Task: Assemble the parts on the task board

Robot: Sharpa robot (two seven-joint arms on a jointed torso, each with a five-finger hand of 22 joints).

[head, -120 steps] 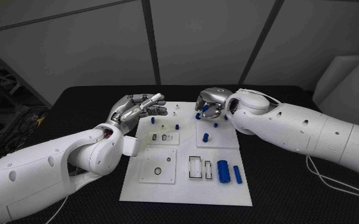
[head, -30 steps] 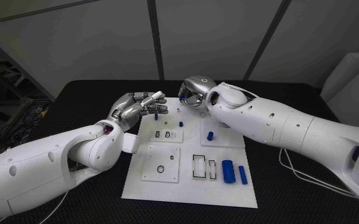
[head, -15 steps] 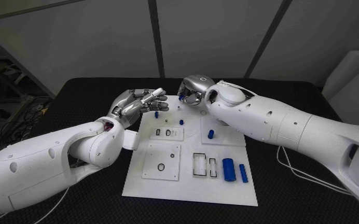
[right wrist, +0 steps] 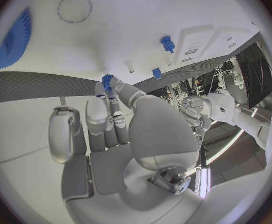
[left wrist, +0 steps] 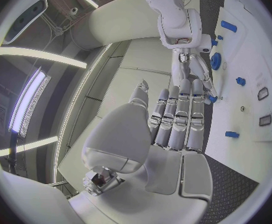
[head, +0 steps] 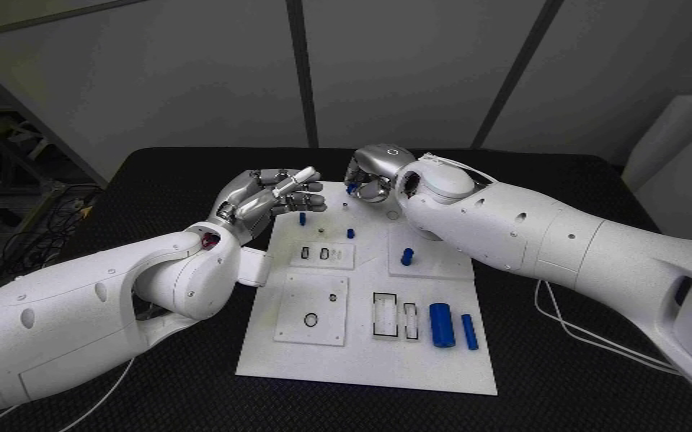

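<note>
Black table (head: pixel 173 182) carrying white task board (head: pixel 361 352), frame centre. Right hand (head: pixel 369 184) at board's upper edge, pinching small blue part (right wrist: pixel 107 79). Left hand (head: pixel 271 199) upper left, fingers loosely extended, holding nothing. Recommended: open right fingers, release part in place.

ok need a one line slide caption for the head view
Both hands hover over the far end of the white task board; the right hand pinches a small blue part, the left hand holds nothing.
</note>
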